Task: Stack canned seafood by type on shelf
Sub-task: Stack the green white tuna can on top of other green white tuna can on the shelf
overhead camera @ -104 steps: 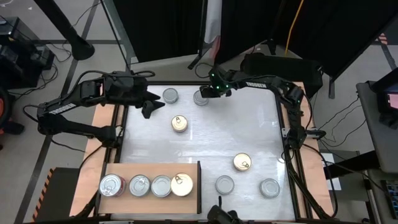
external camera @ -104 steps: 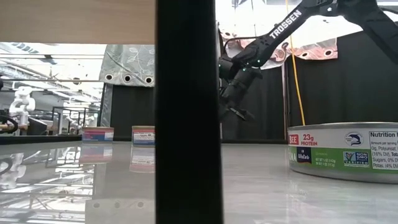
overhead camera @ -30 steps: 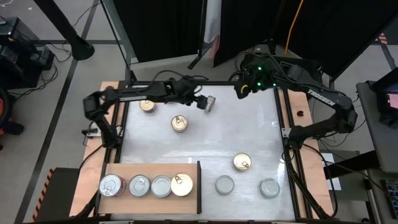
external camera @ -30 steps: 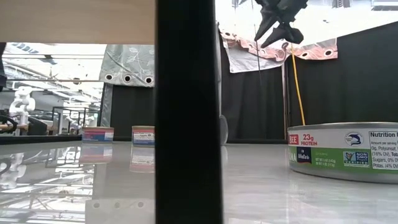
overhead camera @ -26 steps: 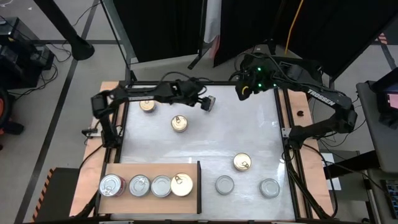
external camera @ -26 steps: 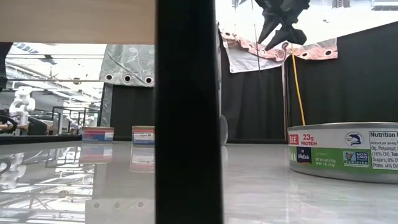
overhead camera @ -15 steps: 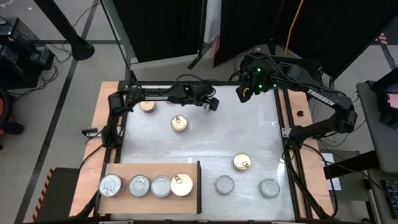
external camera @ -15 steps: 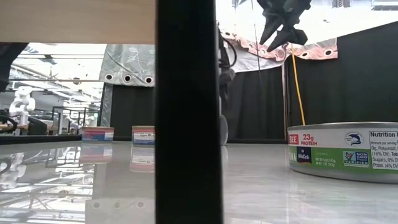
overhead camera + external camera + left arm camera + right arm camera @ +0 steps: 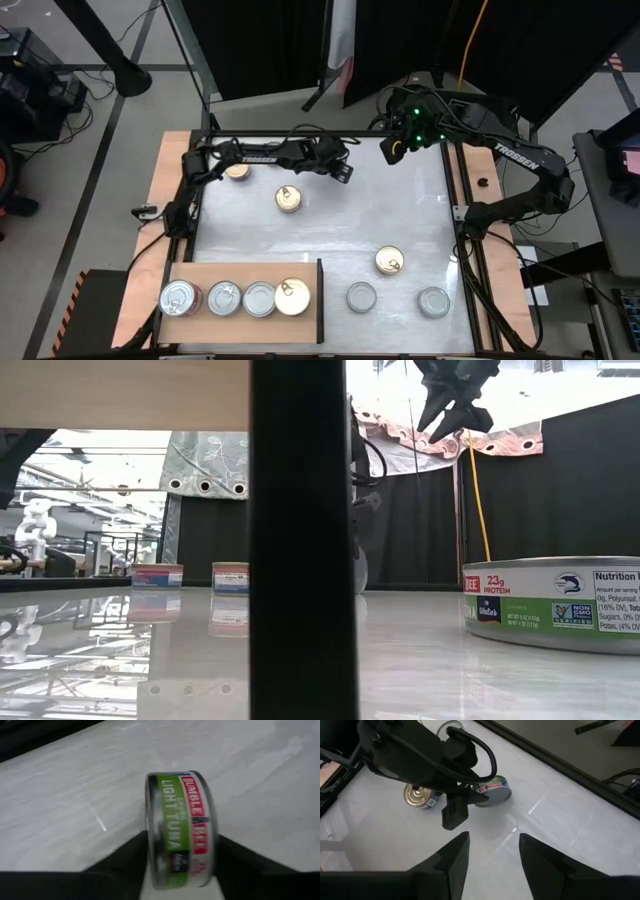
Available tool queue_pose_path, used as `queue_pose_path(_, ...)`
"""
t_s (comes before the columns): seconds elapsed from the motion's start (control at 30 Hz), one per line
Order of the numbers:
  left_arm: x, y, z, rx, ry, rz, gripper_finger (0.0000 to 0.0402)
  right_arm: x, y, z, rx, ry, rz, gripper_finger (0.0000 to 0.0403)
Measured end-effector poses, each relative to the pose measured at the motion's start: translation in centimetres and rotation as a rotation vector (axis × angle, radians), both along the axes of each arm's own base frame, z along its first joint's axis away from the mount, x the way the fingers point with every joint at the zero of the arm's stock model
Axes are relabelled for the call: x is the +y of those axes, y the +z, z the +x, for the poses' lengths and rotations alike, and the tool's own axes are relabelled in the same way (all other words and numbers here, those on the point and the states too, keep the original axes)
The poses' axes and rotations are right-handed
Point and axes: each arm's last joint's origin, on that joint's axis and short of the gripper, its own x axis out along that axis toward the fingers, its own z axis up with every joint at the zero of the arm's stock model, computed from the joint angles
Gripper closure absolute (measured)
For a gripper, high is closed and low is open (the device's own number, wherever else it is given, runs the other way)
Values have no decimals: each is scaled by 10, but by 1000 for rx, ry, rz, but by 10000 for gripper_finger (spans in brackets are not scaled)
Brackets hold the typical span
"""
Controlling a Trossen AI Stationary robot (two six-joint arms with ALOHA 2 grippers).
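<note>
Between the left gripper's [image 9: 180,870] fingers sits a green tuna can [image 9: 181,827], pinched on edge above the table. The right gripper [image 9: 490,850] hangs near, fingers spread, empty. Next, I think: carry it to the shelf [image 9: 200,272].

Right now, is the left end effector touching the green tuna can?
Touching. The left wrist view shows the can on edge between both fingers, pressed against its flat faces.

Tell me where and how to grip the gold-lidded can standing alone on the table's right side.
Grip the gold-lidded can across its round side wall, coming straight down from above. It lies flat, lid up and low, with bare table all around it, so fingers fit on either side.
</note>
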Motion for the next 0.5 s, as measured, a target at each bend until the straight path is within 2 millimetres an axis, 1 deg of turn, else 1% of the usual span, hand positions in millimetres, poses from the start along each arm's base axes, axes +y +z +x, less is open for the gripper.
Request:
queue_pose_path(0.03, 0, 1, 0, 0, -14, 0, 240, 0, 0, 0, 0, 0, 0, 238)
queue_pose_path(0.07, -1, 3, -1, -5, -33, -7, 255, 0, 0, 0, 0, 1, -1, 238)
queue_pose_path(0.17, -5, 20, -6, -22, -112, -37, 255, 0, 0, 0, 4, 10, -11, 238)
queue_pose_path(0.27, -14, 56, -20, -84, -218, -110, 255, 0, 0, 0, 6, 16, -15, 238)
queue_pose_path(0.37, -30, 104, -49, -134, -354, -197, 255, 0, 0, 0, 6, 16, -15, 238)
queue_pose_path(0.5, -57, 169, -109, -191, -546, -281, 255, 1, 0, 0, 5, 21, -13, 238)
